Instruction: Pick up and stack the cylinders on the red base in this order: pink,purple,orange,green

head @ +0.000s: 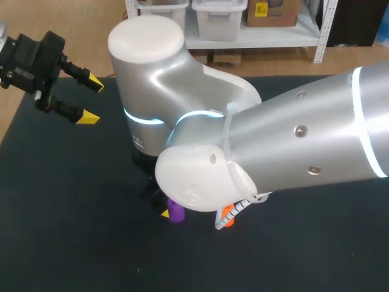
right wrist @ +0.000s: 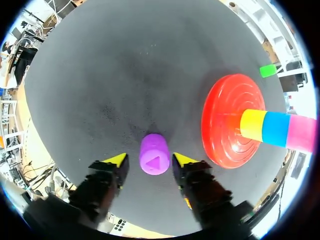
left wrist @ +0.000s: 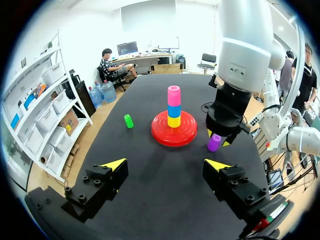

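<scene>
**Clerk:** Nearest entry?

**Checker:** Right gripper (right wrist: 149, 160), fingers apart. One yellow tip stands on each side of the purple cylinder (right wrist: 154, 150) with a sliver of table (right wrist: 100, 75) showing between, so nothing is clamped. The cylinder is upright on the table.

**Clerk:** Next out?

**Checker:** Red base (right wrist: 225, 135), at two o'clock from that gripper, taking twelve as straight ahead of the fingers. It carries a stack of yellow (right wrist: 253, 124), blue (right wrist: 275, 127) and pink cylinder (right wrist: 301, 132), with pink on top. Past it, near one o'clock, the green cylinder (right wrist: 268, 70) is well apart from the base.

**Clerk:** Remainder?

**Checker:** Orange cylinder (head: 227, 215), at three o'clock of the purple in the head view and half hidden under the right arm. Left gripper (head: 92, 100), fingers spread and holding nothing, is over the far left corner.

**Clerk:** Step in hand?

**Checker:** Purple, I judge, since pink is seated. The next move would be to close squarely on it, lift it clear above the pink top, centre it and lower it straight down, because the tall stack may tip.
</scene>
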`<state>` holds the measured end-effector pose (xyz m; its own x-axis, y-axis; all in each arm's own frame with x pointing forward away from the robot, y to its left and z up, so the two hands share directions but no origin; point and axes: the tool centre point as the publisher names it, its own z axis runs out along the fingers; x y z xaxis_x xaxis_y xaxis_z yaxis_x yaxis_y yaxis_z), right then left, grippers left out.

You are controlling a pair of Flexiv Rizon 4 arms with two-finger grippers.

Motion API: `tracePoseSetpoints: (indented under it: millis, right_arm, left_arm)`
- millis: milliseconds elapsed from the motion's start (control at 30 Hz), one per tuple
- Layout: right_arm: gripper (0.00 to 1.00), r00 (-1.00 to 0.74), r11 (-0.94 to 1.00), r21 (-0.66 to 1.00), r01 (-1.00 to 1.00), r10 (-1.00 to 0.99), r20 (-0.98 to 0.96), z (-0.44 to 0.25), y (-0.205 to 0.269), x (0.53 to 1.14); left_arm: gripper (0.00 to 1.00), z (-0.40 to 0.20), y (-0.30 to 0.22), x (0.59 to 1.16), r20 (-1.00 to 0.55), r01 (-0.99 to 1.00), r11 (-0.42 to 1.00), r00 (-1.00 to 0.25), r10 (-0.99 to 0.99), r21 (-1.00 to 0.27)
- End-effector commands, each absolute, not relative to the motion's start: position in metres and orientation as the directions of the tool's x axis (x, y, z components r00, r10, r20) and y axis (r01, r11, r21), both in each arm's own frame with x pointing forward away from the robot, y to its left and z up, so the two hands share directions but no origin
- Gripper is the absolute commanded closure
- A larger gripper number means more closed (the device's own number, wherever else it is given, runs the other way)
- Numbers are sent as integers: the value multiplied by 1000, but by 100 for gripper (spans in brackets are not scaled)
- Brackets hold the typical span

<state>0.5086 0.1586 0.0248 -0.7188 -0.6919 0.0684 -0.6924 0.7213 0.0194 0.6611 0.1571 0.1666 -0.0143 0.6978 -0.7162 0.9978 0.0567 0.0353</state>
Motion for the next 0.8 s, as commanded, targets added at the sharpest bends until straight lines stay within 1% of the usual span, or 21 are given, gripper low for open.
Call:
tracePoseSetpoints:
  millis: [33,200,400,633,800]
  right_arm:
    - [100,-721,724,20,-690,-689,68,24,159,508]
    - [100,-739,740,8,-673,-672,55,43,155,512]
    - [100,-785,785,7,-620,-620,14,93,140,531]
    - [100,-852,855,16,-518,-514,-97,163,117,585]
    - [100,-891,898,21,-439,-432,-141,187,99,630]
  left_arm:
    - [0,165,158,660,-719,998,56,-11,695,40]
    - [0,165,158,660,-719,998,56,-11,695,40]
    - [0,165,158,660,-719,998,56,-11,695,40]
    - [0,165,158,660,-719,998,56,-11,695,40]
    - [0,165,158,660,-719,998,56,-11,695,40]
